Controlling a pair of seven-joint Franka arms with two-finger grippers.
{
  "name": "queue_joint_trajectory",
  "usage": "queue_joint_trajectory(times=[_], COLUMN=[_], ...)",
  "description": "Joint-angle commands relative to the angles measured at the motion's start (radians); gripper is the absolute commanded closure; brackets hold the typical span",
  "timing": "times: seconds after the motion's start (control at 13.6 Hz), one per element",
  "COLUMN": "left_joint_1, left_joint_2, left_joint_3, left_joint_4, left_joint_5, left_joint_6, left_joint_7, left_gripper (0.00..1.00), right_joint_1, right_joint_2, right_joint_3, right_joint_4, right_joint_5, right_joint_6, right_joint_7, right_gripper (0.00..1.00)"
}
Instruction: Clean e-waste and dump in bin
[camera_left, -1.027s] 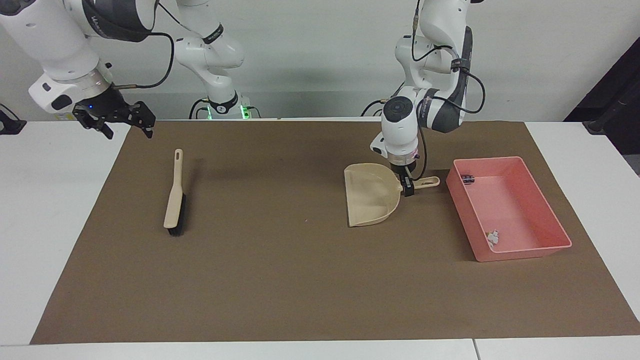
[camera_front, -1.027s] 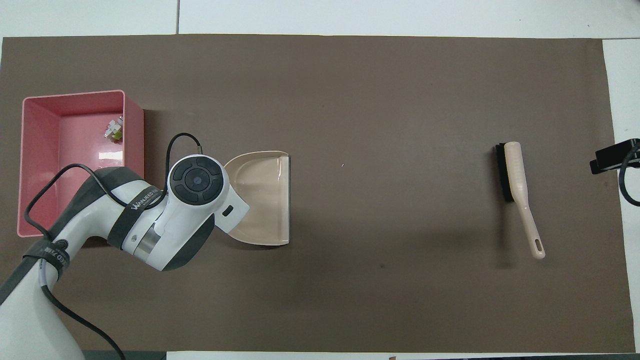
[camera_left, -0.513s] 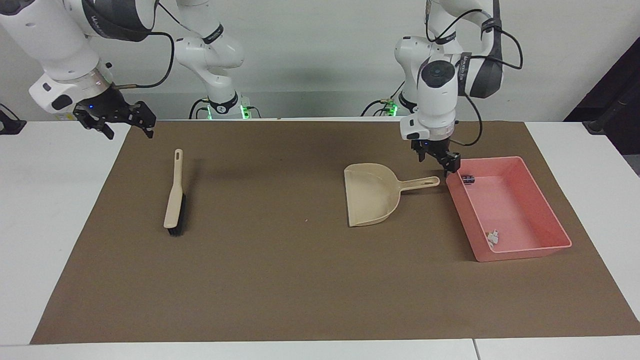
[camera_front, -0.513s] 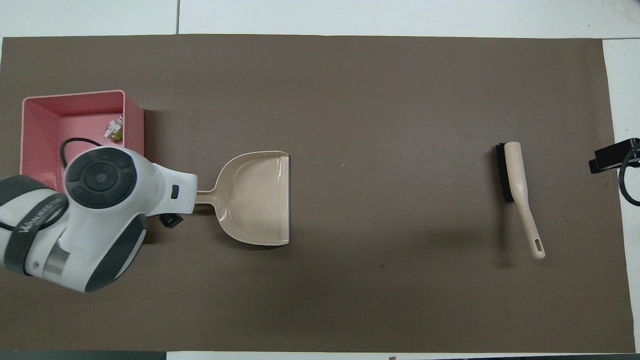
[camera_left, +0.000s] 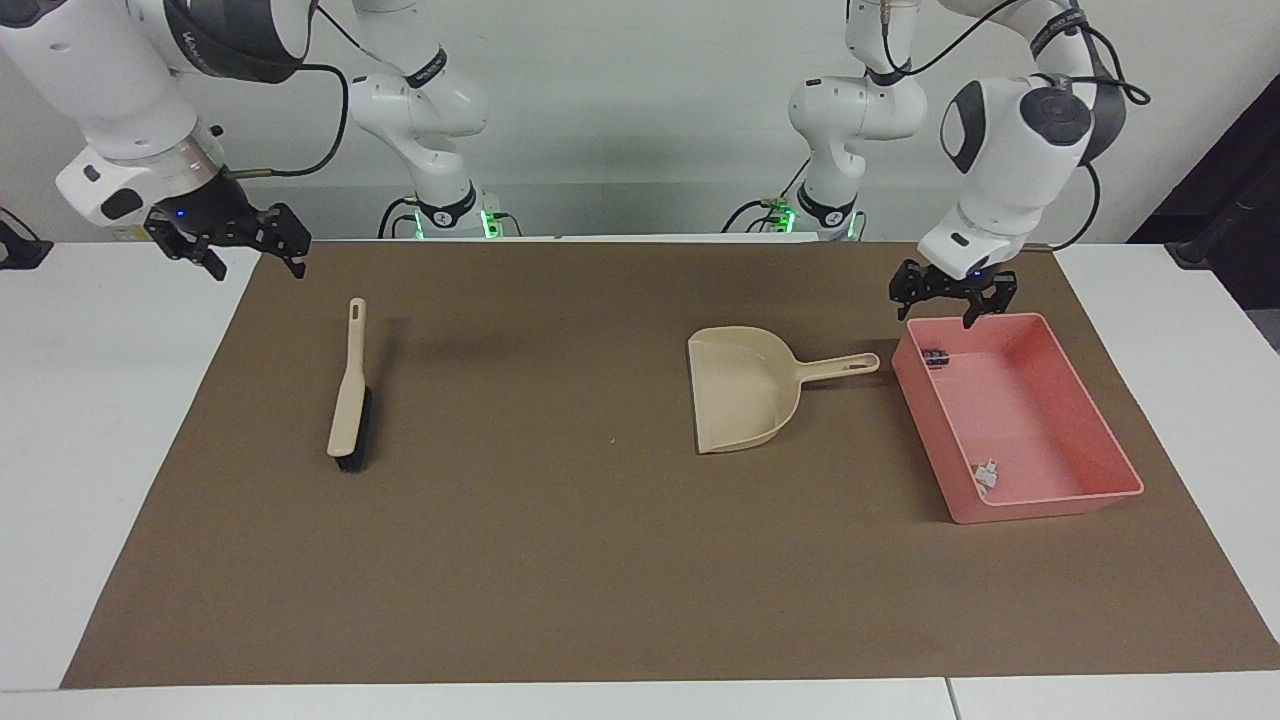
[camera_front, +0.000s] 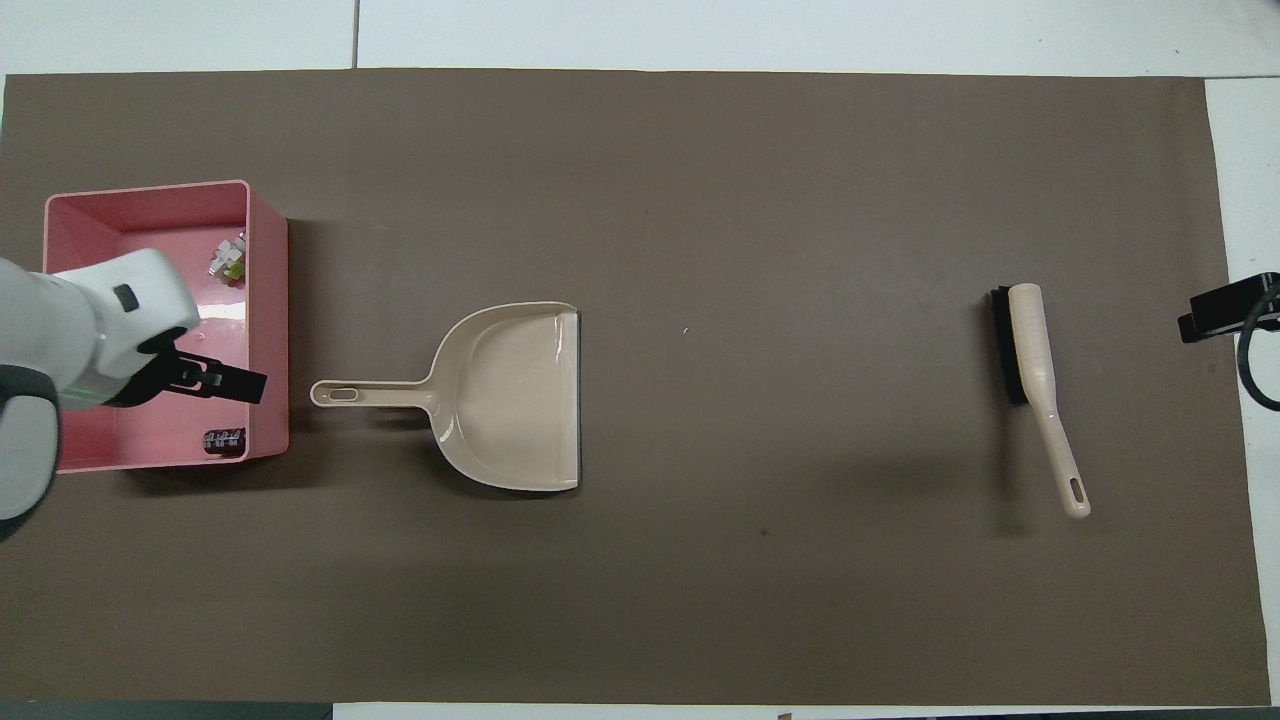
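The pink bin (camera_left: 925, 425) stands at the left arm's end of the brown mat; it also shows in the overhead view (camera_front: 268, 310). Both bits of e-waste lie in it. The white one with a green end (camera_left: 986, 472) (camera_front: 228, 258) is at the end farther from the robots. The dark block (camera_left: 936, 356) (camera_front: 224, 439) is at the nearer end. My left gripper (camera_left: 953, 300) (camera_front: 215, 380) is open and empty, raised over the bin's nearer end. My right gripper (camera_left: 245, 250) is open and empty, waiting over the mat's edge at the right arm's end.
The beige dustpan (camera_left: 745, 400) (camera_front: 510, 395) lies empty on the mat beside the bin, its handle pointing at the bin. The beige brush (camera_left: 350, 395) (camera_front: 1035, 370) lies on the mat toward the right arm's end.
My left gripper let go of the dustpan's handle, rose and swung over the bin's nearer end. The dustpan stayed flat on the mat. The right arm has not moved.
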Motion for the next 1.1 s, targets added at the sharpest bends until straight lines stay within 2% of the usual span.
queue_joint_trajectory(times=[0.0,0.15,0.29,0.73,1.03], left_joint_1=[0.031,0.061,0.081,0.107,0.107], left_joint_2=[0.106,0.135,0.150,0.114,0.109], left_joint_3=[-0.008,-0.008,-0.008,-0.007,-0.007], left_joint_4=[0.237,0.367,0.440,0.379,0.377], left_joint_5=[-0.038,-0.041,-0.042,-0.041,-0.041], left_joint_6=[-0.133,-0.216,-0.281,-0.285,-0.288], left_joint_7=[-0.029,-0.029,-0.027,-0.026,-0.038], left_gripper=[0.02,0.02,0.02,0.02,0.02], right_joint_1=[-0.004,-0.005,-0.005,-0.008,-0.010], right_joint_2=[-0.009,-0.009,-0.009,-0.011,-0.011], right_joint_3=[0.003,0.001,0.001,0.001,0.001], right_joint_4=[-0.009,-0.011,-0.011,-0.012,-0.014], right_joint_5=[0.010,0.012,0.012,0.012,0.012], right_joint_6=[0.014,0.014,0.014,0.015,0.015], right_joint_7=[0.001,-0.001,-0.002,-0.005,-0.007], right_gripper=[0.01,0.01,0.01,0.01,0.01])
